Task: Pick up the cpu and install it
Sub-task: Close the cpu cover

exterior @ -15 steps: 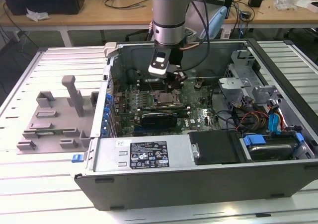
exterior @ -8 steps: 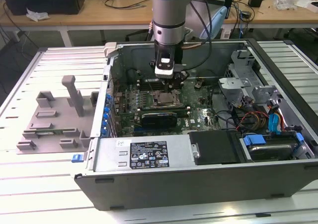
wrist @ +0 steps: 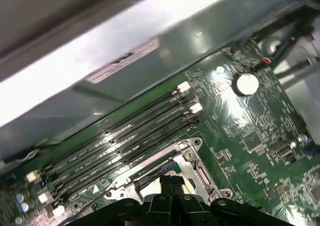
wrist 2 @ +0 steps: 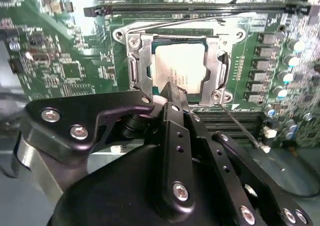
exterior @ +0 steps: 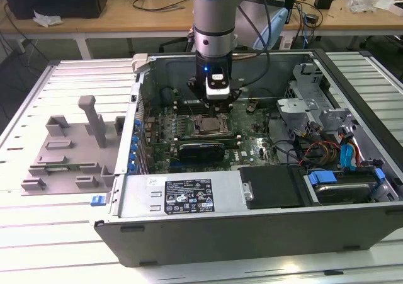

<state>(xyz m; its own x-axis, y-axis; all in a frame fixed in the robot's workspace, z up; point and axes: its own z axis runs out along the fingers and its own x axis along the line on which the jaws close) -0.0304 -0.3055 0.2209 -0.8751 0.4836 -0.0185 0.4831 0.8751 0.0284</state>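
The robot's black, linked-metal hand reaches down into the open grey steel computer case, which lies on its side on the pale slatted counter. In the second wrist view the hand is clenched, its two fingers pressed together with nothing between them, and their tip sits at the near edge of the cpu.

The small square chip with a shiny silver top lies flat inside the square metal-framed socket on the green motherboard, with bright frame pieces on either side. There is faint dark print on its lid, too washed out by glare to read. A thin wire lever slants away from the socket's corner. In the exterior view the cpu shows as a pale square just below the hand.

In the first wrist view the hand hangs over the socket frame, beside a row of long black memory slots and a round silver coin battery. A white sticker on the case wall carries blurred writing.

A black-and-white printed label sits on the case's near wall, its text too small to make out. On the exterior view's left, right beside the case, stands the large grey plastic tray with upright blocks
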